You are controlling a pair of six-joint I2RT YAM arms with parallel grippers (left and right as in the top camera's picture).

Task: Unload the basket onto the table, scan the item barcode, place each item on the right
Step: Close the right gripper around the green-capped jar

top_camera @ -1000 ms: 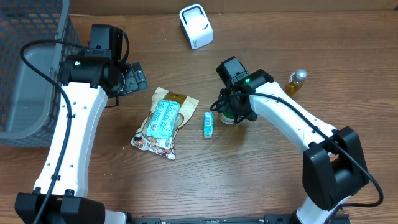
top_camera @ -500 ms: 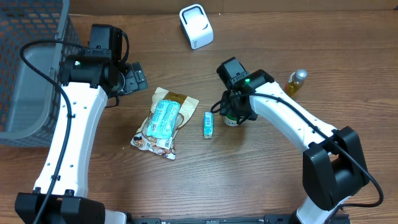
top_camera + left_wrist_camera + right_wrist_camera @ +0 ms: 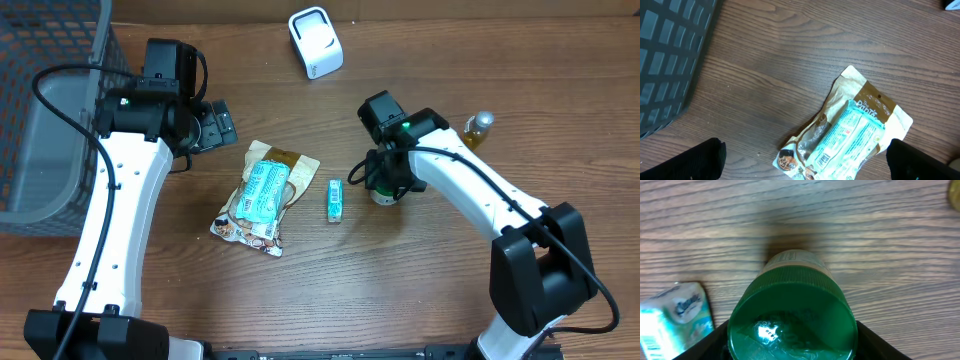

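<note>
Green-capped bottle (image 3: 386, 197) stands upright on the wooden tabletop (image 3: 400, 290), right of centre and directly under the right tool (image 3: 385, 182).

At the far left, a dark mesh basket (image 3: 40, 110) sits against the tabletop's edge. Just right of it, the left tool (image 3: 222, 125) hangs over bare wood with nothing between its fingers. In the left wrist view the two dark fingertips (image 3: 695, 160) sit at opposite bottom corners, spread wide.

Near and to the right of that tool, a crumpled snack pouch (image 3: 262, 195), brown and white with a separate teal packet on top, lies flat and slanted. A small pack of tissues (image 3: 335, 200) lies between the pouch and the green-capped bottle, close to the bottle but apart from it. At the far edge, above the gap between pouch and bottle, a white barcode scanner (image 3: 315, 42) sits well apart from everything else.

The right wrist view looks straight down on the round green cap (image 3: 792, 322), with a dark finger (image 3: 715, 341) lying against each side of it, so the right tool pinches the bottle at the cap. Further right and a little farther back, a small yellow bottle (image 3: 477, 132) stands alone.
</note>
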